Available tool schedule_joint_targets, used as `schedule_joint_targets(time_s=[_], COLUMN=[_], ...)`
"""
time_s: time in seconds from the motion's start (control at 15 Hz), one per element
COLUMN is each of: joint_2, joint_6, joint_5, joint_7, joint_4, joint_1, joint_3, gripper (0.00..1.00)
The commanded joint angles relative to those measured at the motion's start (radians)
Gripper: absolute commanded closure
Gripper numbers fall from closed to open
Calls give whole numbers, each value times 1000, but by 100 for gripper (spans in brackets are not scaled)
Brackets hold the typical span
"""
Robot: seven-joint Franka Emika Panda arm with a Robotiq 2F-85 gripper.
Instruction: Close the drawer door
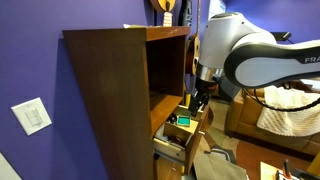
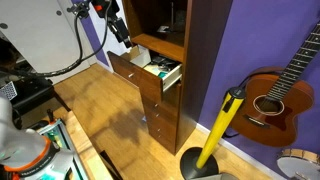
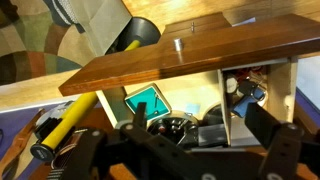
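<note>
The drawer door of the tall dark brown cabinet stands pulled out, and its pale inner walls show. In the wrist view its flat brown front runs across the top, with a small open teal box and small dark items inside. My gripper hangs open just above the drawer's inside, with a pale side wall between its fingers. It holds nothing. In both exterior views the gripper is above the open drawer, near its outer end.
A yellow post with a black base stands on the wood floor beside the cabinet and shows in the wrist view. A guitar leans on the purple wall. An open shelf recess is above the drawer. A chair stands behind the arm.
</note>
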Motion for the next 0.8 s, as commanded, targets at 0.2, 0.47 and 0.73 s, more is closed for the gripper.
schedule_joint_targets(time_s=[0.2,0.47,0.73], joint_2=[2,29,73], joint_6=[-3,-50,-82], joint_5=[-7,-19,28], joint_7=[6,-3,9], joint_4=[2,56,135], joint_1=[16,-5,-49], joint_3=[-13,-33,-121], gripper=[0,0,0])
